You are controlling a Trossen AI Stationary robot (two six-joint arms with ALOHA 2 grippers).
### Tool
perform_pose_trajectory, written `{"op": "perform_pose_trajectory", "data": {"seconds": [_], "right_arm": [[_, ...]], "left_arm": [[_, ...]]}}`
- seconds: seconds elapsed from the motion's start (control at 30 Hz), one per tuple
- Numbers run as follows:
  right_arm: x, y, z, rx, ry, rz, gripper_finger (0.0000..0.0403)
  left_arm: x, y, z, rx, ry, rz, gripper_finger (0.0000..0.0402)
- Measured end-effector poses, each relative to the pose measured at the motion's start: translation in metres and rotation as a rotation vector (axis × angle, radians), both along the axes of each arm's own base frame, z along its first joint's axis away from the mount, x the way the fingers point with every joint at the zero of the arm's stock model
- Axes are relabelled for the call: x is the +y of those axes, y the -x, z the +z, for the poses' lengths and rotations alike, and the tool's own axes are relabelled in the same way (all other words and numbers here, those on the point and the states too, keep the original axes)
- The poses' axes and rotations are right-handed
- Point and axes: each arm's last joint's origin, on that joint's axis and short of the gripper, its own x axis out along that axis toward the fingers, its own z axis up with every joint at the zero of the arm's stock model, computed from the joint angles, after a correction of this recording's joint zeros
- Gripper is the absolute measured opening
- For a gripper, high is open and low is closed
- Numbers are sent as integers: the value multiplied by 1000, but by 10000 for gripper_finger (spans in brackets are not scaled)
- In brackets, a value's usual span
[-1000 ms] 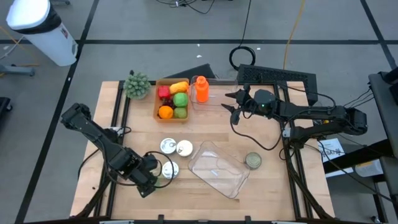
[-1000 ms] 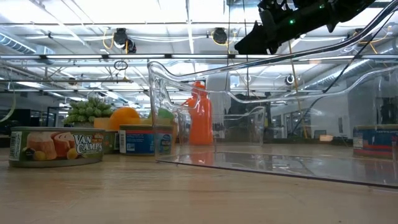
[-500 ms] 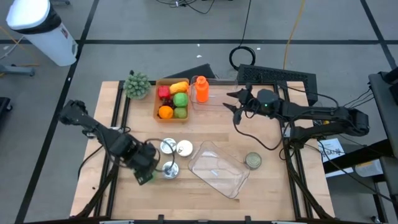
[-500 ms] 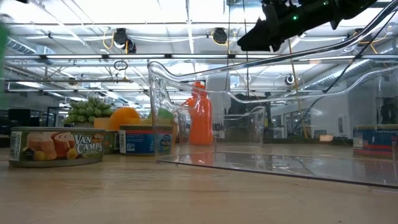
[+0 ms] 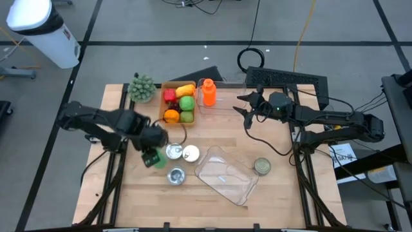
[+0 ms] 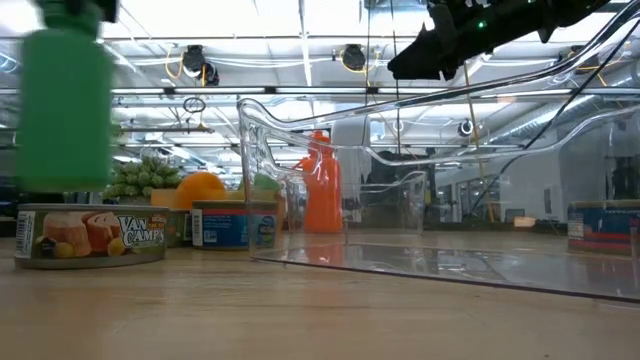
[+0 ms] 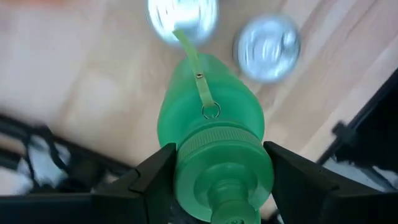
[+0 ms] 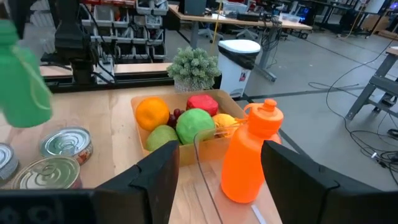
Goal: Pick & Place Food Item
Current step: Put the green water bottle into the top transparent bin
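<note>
Far left of the table, the left gripper (image 5: 152,154) was clamped on a green bottle (image 5: 152,158), fingers (image 7: 155,177) pinching just below the cap, the bottle's long axis running straight out from the wrist. It hung clear of the wood, just left of the three cans (image 5: 175,174). The clear tray (image 5: 225,174) lay to the bottle's right, just past those cans, but the carry was heading toward the fruit box. The left arm was plainly the nearer one. Further right, the right gripper (image 5: 246,111) hovered well apart near the orange bottle (image 5: 207,93) and the fruit box (image 5: 162,102), fingers (image 8: 158,177) parted, holding nothing.
</note>
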Motion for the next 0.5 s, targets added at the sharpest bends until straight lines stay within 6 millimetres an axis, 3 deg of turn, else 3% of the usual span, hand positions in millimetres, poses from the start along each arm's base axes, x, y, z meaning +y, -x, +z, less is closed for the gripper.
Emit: {"op": "perform_pose_trajectory", "data": {"seconds": [0.3,0.4,0.5], "right_arm": [[-1,-4,1,-14,35,6,212],[-2,-7,0,-11,71,15,212],[-3,-11,-3,19,137,30,212]], "left_arm": [[51,-10,62,-340,-328,-14,222],[64,-20,70,-441,-396,-45,222],[76,-37,63,-442,-415,-92,222]]}}
